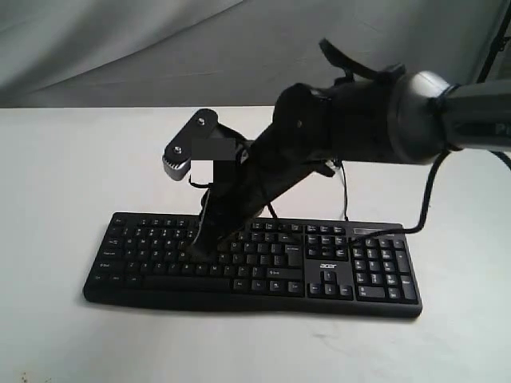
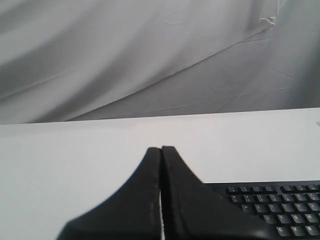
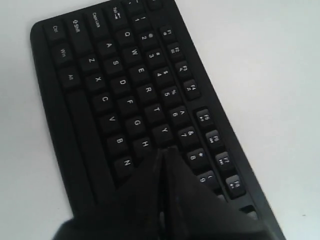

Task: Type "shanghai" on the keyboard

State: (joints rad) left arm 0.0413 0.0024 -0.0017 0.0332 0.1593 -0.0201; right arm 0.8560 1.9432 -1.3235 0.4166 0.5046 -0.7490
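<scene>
- Here, in the exterior view, the keyboard lies flat on the white table, in the middle and toward the near edge, with its number pad on the right. Lying flat like this, I judge, every key can be reached from above.
- The right arm reaches in from the far right and slopes down across the middle, so the right pincer stands with its tip on the middle of the letter keys.
- In the left wrist view, the left pincer has its two fingers pressed together with nothing between them. It hangs above the bare table, and only a corner of the keyboard shows beside it. It seems to wait out of the way.
- In the right wrist view, the right pincer is also closed, finger against finger, and holds nothing. Closed, it makes one narrow point, which probably serves to press a single key.
- Its tip is just beside the H key, on the side away from G. Whether it touches or presses a key, I cannot tell.
</scene>
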